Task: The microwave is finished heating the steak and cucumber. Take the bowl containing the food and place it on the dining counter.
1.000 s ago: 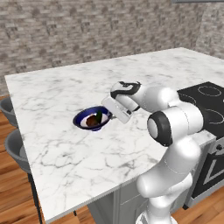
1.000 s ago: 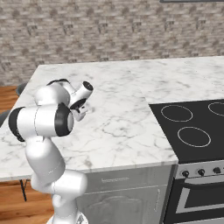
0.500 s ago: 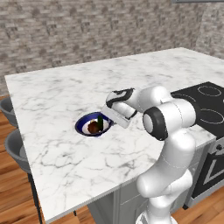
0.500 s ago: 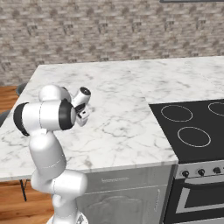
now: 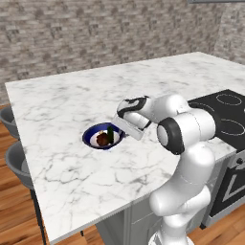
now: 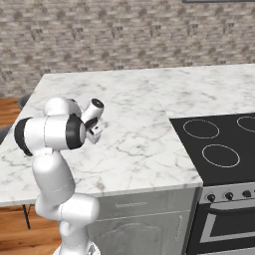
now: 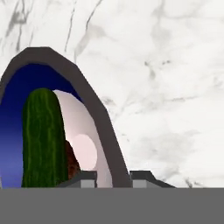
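The blue bowl (image 5: 103, 137) sits on the white table (image 5: 62, 110) at middle left, the hand (image 5: 119, 125) at its rim (fingers slightly apart), while the hand view shows the cucumber (image 7: 42, 140) close.

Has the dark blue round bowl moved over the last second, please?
Yes, slightly: in the left base view the dark blue round bowl sits lower against the white marble counter, toward its near edge.
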Tool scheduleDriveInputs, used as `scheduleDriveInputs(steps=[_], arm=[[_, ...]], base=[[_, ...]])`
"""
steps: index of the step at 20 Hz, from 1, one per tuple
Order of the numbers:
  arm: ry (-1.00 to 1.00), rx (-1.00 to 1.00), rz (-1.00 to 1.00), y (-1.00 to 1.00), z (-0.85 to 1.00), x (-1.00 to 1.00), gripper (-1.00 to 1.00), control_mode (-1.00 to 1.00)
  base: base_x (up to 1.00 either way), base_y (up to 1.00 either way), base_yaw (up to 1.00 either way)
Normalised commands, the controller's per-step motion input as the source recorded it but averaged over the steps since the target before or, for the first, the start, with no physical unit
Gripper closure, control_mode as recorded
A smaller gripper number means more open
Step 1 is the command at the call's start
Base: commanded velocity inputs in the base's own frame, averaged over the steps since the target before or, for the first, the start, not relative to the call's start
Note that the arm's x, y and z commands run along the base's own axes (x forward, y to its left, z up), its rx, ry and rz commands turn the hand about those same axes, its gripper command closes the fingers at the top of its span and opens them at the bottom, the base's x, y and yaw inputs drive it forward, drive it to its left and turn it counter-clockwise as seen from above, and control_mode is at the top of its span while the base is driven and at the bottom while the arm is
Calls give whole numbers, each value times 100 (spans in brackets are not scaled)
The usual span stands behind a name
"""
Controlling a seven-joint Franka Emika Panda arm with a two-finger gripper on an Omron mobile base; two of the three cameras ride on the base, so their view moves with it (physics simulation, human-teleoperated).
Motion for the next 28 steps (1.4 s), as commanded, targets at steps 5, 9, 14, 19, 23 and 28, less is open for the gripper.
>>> scheduleDriveInputs(steps=[5, 9, 14, 19, 23, 28], arm=[[-9, 0, 0, -1, 75, -70, -100, -100], [-25, 0, 0, 0, 79, -100, -100, -100], [-40, -3, 6, 0, 64, -100, -100, -100], [-47, -18, 9, 3, 18, -100, -100, -100], [-48, -25, 6, 3, 2, -100, -100, -100], [-48, -18, 6, 4, 52, -100, -100, -100]], base=[[0, 0, 0], [0, 0, 0], [0, 0, 0], [0, 0, 0], [0, 0, 0], [0, 0, 0]])
